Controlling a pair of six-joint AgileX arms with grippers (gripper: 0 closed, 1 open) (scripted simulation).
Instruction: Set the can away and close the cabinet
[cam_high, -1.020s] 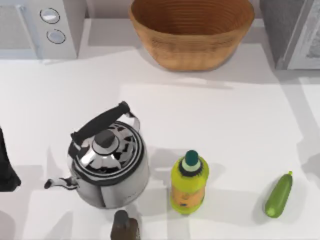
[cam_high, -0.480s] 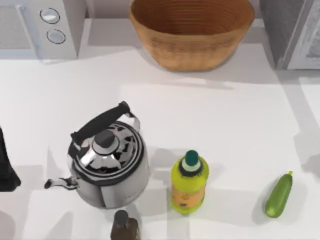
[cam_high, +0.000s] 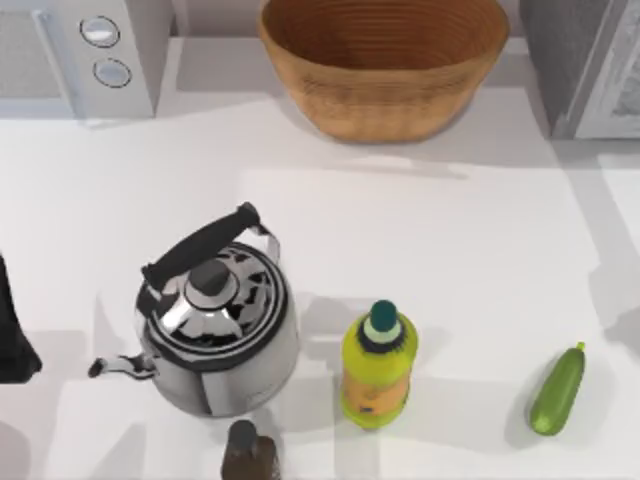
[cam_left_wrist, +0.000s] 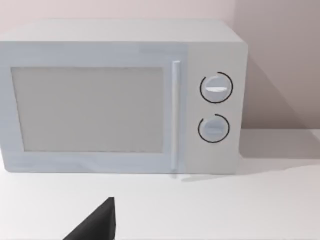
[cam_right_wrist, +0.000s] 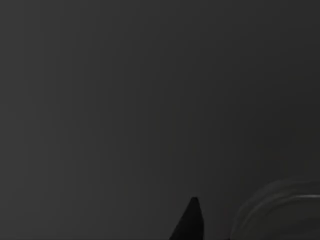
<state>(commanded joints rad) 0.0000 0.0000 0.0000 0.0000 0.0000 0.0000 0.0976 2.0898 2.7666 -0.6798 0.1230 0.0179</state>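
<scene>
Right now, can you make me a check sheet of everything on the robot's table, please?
Surface: white table, with things standing apart on it.
Job's things: grey cabinet with a pale door at the far right corner; I cannot tell if it is open.
Clutter: shiny steel kettle with a black handle; yellow-green bottle with a dark green cap to its right; green zucchini lying near the right edge; small dark brown bottle at the near edge.
Grippers: left arm parked at the left edge; the right wrist view is dark.
Cables: nothing seen.
Surroundings: white microwave with two dials far left; woven wicker basket far centre.
</scene>
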